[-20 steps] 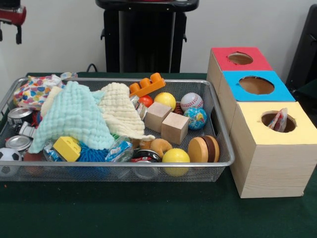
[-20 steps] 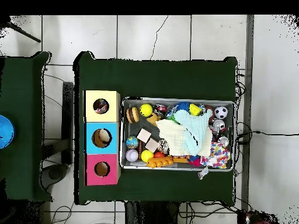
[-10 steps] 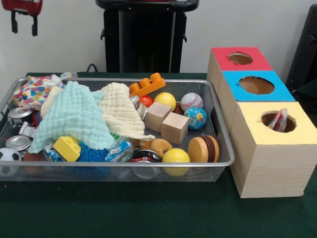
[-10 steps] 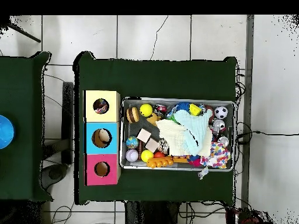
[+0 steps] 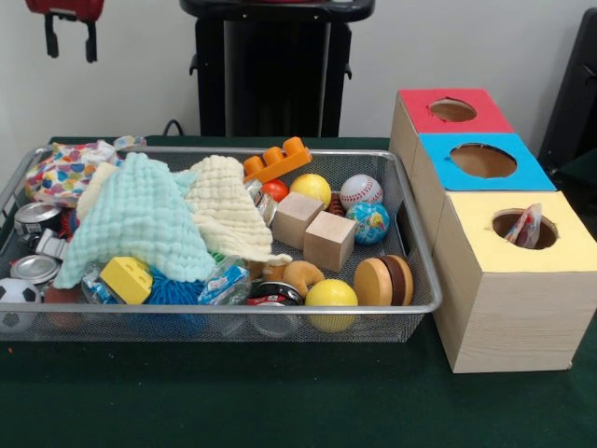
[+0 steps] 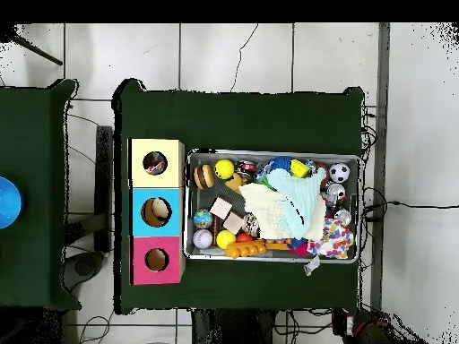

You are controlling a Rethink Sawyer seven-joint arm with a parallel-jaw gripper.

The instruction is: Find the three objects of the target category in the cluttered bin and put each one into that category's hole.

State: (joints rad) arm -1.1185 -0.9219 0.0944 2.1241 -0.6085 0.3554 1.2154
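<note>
Front view shows the red and black gripper (image 5: 70, 42) hanging high at the upper left of the picture, well above the wire mesh bin (image 5: 410, 233) that sits on the green table (image 5: 280, 401); its two black fingers (image 5: 90, 43) point down with an open gap between them and nothing held. At the bin's left end lie a pale mint-green waffle cloth (image 5: 140, 219) and, touching it toward the middle, a cream waffle cloth (image 5: 224, 205), both draped over other clutter. A colourful dotted cloth (image 5: 61, 173) sits in the far left corner, with silver tins (image 5: 35, 269) along the left wall and a small soccer ball (image 5: 14, 292) in the near left corner. An orange toy brick (image 5: 277, 159) leans at the far wall. Toward the right end stand two plain wooden cubes (image 5: 328, 240), touching each other, with a baseball (image 5: 360, 190) and a globe-printed ball (image 5: 369, 222) just beside them. A yellow ball (image 5: 331, 297) and a round wooden burger-like piece (image 5: 384, 279) rest against the near wall. Along the table's right side stand three wooden boxes in a row, topped red (image 5: 452, 112), blue (image 5: 483, 161) and yellow (image 5: 522, 245), each with a round hole; a crinkled wrapper (image 5: 527, 226) pokes out of the yellow one. Overhead, the blue box's hole (image 6: 156, 211) shows something pale inside that cannot be made out.
</note>
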